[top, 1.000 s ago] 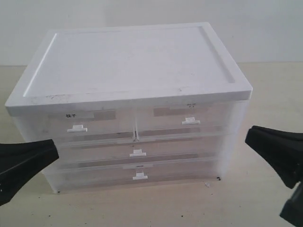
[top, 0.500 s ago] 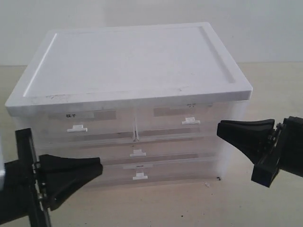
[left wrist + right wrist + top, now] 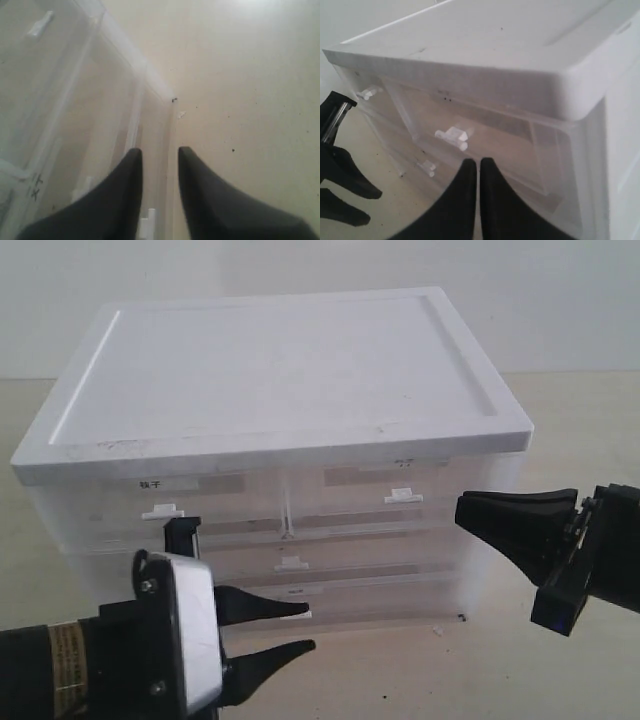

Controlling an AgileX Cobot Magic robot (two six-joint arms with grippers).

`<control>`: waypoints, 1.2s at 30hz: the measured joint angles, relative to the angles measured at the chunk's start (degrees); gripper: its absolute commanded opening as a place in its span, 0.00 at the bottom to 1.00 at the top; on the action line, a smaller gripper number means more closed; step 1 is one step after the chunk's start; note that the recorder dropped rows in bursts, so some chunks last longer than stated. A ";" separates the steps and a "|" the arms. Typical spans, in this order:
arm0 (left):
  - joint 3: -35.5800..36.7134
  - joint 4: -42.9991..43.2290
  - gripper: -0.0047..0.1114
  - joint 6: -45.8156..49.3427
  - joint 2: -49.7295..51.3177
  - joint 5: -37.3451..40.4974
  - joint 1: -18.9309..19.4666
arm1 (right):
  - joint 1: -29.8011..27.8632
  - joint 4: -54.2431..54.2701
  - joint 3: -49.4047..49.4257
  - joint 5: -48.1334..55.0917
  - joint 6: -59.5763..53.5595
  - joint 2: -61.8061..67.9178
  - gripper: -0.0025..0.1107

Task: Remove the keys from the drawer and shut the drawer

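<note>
– Low on the left, in front of the drawer unit [image 3: 280, 370], what are the left fingers [image 3: 270, 607] doing?

– They stand narrowly apart, one above the other, holding nothing. Their tips are at the bottom drawer [image 3: 390, 602], right at its handle [image 3: 146, 223], which the upper tip partly covers in the exterior view.

– And the keys?

– Not to be seen. All four drawers look shut, and their cloudy fronts show no bunch of keys. Which drawer holds them cannot be told.

– So the move turns on that handle?

– Probably. It is a short bar lying across the drawer front, left to right. The fingers appear to bracket it from above and below, so closing on it and pulling outward looks like the way in. That is a judgement only.

– Further right?

– The middle handle [image 3: 291, 563] sits just above, then the top right handle [image 3: 403, 496]. Off the unit's right side the right fingers [image 3: 500, 520] are pressed together and empty. They are level with the upper drawers and well apart from the bottom handle.

– Nearer arm, then?

– The left one, clearly. The right hangs over the worktop [image 3: 420, 670].
</note>
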 measured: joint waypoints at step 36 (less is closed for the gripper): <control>-8.33 -70.62 0.08 69.74 16.17 -17.19 -23.71 | 0.00 -0.21 0.00 0.78 -0.11 0.00 0.02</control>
